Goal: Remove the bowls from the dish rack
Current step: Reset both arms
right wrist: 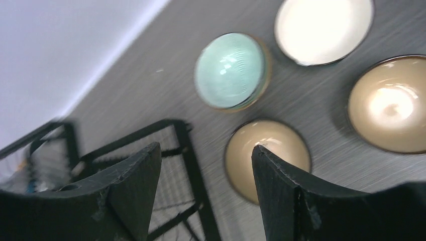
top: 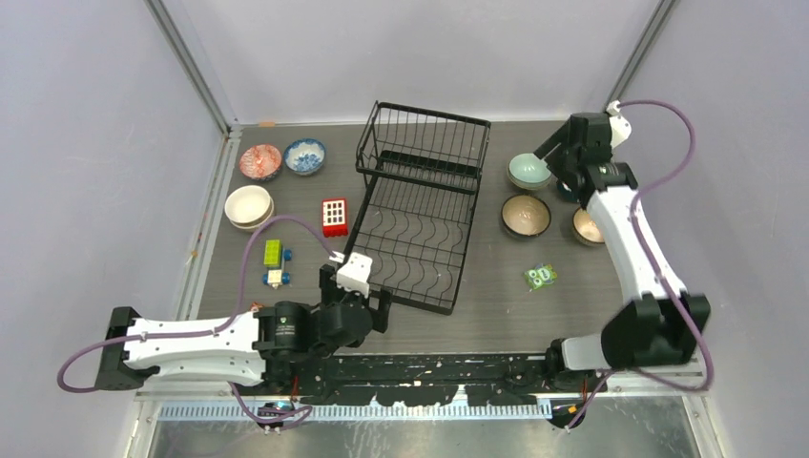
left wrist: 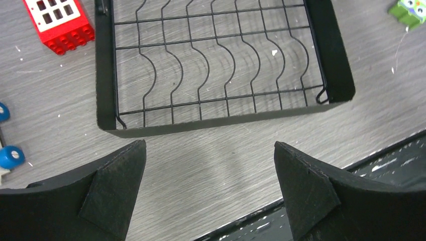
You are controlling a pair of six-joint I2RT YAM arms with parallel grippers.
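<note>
While both arms hang over the table (top: 496,315), the dish rack (top: 420,224) sits dead centre. It's all black wire, with a flat tray of wavy slot wires at the near end, joined to a boxy upright basket at the far end. The left gripper (left wrist: 210,145) hovers just near of the tray's near edge, fingers (left wrist: 115,196) spread wide, only grey tabletop between them.

Over at the far right, the right gripper (right wrist: 206,148) has its jaws wide apart too, gripping nothing, poised above a cluster of bowls. They're on the table right of the rack. There's a pale green bowl (right wrist: 231,70) with a ribbed inside and a tan rim, and a cream-lined bowl (right wrist: 324,30) with a dark rim beside it. Then come two glossy tan bowls (right wrist: 387,103), one partly hidden behind a finger (right wrist: 286,201), close to the rack's corner.

Left of the rack, three more stand on the table. A red patterned bowl (top: 259,161) and a blue-and-white bowl (top: 305,156) sit side by side at the far end, with a cream bowl (top: 249,205) just nearer. A red block (top: 334,217) with dark square holes in a white panel stands just left of the tray, and small coloured blocks (top: 275,260) lie nearer still.
</note>
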